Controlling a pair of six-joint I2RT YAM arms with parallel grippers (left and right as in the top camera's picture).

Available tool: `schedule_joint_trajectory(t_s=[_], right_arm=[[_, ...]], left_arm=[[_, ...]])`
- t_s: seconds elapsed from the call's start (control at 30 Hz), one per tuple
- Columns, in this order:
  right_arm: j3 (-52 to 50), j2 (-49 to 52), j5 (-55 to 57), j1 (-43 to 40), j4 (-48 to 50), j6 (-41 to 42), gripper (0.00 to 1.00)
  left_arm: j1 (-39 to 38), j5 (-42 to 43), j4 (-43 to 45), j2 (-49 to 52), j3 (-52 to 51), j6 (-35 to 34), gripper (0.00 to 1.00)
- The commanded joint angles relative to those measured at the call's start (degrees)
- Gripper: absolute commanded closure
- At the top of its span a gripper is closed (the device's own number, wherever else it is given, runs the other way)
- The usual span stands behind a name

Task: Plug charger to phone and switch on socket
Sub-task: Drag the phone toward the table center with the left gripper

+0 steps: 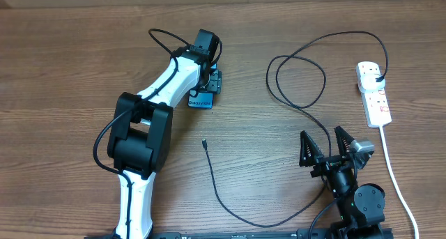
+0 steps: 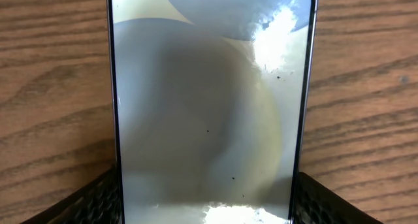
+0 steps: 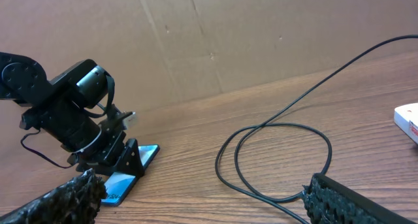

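The phone (image 1: pixel 201 99), blue screen up, lies flat on the wooden table at the back left. My left gripper (image 1: pixel 211 83) straddles it, with a finger pressed against each long edge. In the left wrist view the phone (image 2: pixel 209 100) fills the frame between my fingers (image 2: pixel 206 181). The charger's small connector tip (image 1: pixel 203 143) lies loose on the table in front of the phone. Its black cable (image 1: pixel 300 79) curls in loops to a black plug in the white socket (image 1: pixel 374 94) at the far right. My right gripper (image 1: pixel 327 147) is open and empty, near the front right.
The socket's thick white cord (image 1: pixel 398 187) runs toward the front right edge. The right wrist view shows the left gripper on the phone (image 3: pixel 142 153), the cable loop (image 3: pixel 274 160), a corner of the socket (image 3: pixel 408 119) and a brown cardboard wall (image 3: pixel 215 34) behind the table.
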Motion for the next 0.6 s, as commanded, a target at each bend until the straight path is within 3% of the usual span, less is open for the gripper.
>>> schedule_joint_trajectory(t_s=[0.0,0.37,0.57], right_arm=[[-0.6,-0.5,-0.1,-0.3,0.3,-0.2,0.00],[-0.6,-0.5,-0.1,-0.3,0.3,-0.2,0.00],[-0.6,-0.5,-0.1,-0.3,0.3,-0.2,0.00]], left_arm=[[0.0,1.5,-3.3,3.5,0.3,0.8,0.51],[-0.5,1.6,-22.8,3.5,19.6,0.4,0.93],[-0.5,7.5,-33.0,3.4,28.6,-0.7,0.96]])
